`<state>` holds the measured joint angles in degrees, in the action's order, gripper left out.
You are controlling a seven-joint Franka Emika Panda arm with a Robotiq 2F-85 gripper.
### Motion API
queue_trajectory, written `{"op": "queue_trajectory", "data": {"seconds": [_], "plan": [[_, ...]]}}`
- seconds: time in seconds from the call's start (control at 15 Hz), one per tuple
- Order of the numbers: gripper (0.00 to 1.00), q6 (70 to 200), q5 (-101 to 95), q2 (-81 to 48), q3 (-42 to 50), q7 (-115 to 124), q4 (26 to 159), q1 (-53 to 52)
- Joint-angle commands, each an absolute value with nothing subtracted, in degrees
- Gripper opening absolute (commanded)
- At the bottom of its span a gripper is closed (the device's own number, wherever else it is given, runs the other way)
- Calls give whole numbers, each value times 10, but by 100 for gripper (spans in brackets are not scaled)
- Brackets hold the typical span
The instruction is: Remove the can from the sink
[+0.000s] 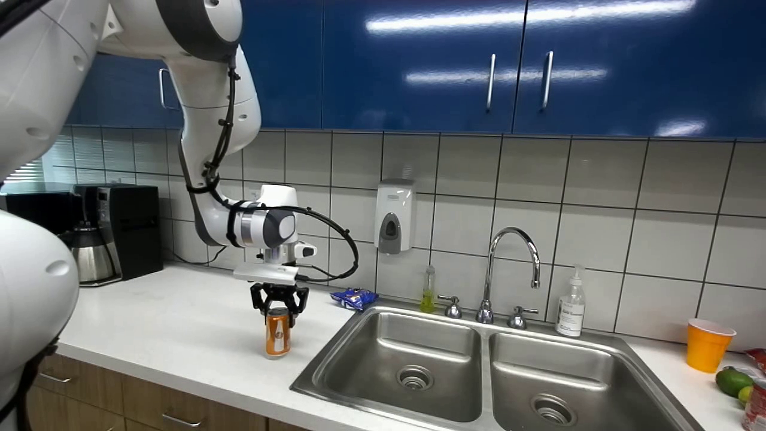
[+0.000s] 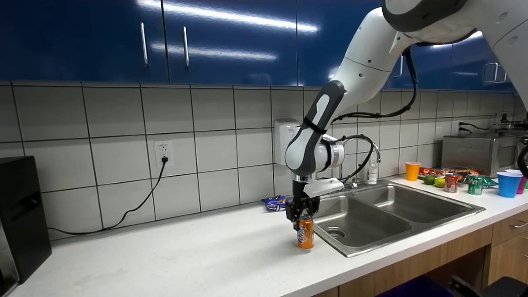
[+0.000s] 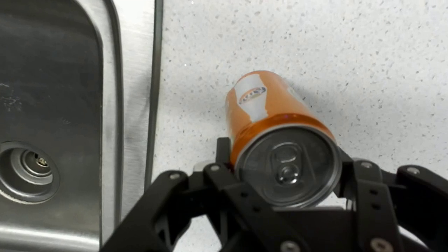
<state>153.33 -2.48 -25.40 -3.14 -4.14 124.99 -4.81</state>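
Note:
The can [image 1: 277, 338] is orange with a metallic top and stands upright at the counter beside the sink, outside the basins. It also shows in an exterior view [image 2: 305, 236] and in the wrist view [image 3: 271, 101]. My gripper [image 1: 279, 317] points down over it, with one finger on each side of its upper part. In the wrist view the gripper [image 3: 284, 154] has both fingers against the can's sides, closed on it. The can's base touches the counter. The steel double sink [image 1: 383, 374] lies close by; its rim [image 3: 134, 105] shows in the wrist view.
A blue snack bag [image 1: 354, 297] lies behind the gripper by the wall. The faucet [image 1: 489, 263] and a soap bottle [image 1: 570, 308] stand behind the sink. An orange cup [image 1: 708, 345] stands beyond it. A black coffee machine [image 1: 134, 227] stands on the counter [image 2: 185, 255].

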Motion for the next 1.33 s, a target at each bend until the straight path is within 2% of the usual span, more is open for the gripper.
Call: {"op": "queue_trajectory", "data": {"seconds": [0.0, 0.47, 0.53, 0.73, 1.27], "plan": [[38, 1544, -39, -255, -28, -32, 1250, -54], [38, 1550, -40, -261, -26, -30, 1252, -57], [81, 1550, -40, -262, -25, -29, 1251, -57], [99, 1551, -40, -261, -25, -30, 1253, -57], [100, 1538, -38, -231, -30, -33, 1268, -57]]}}
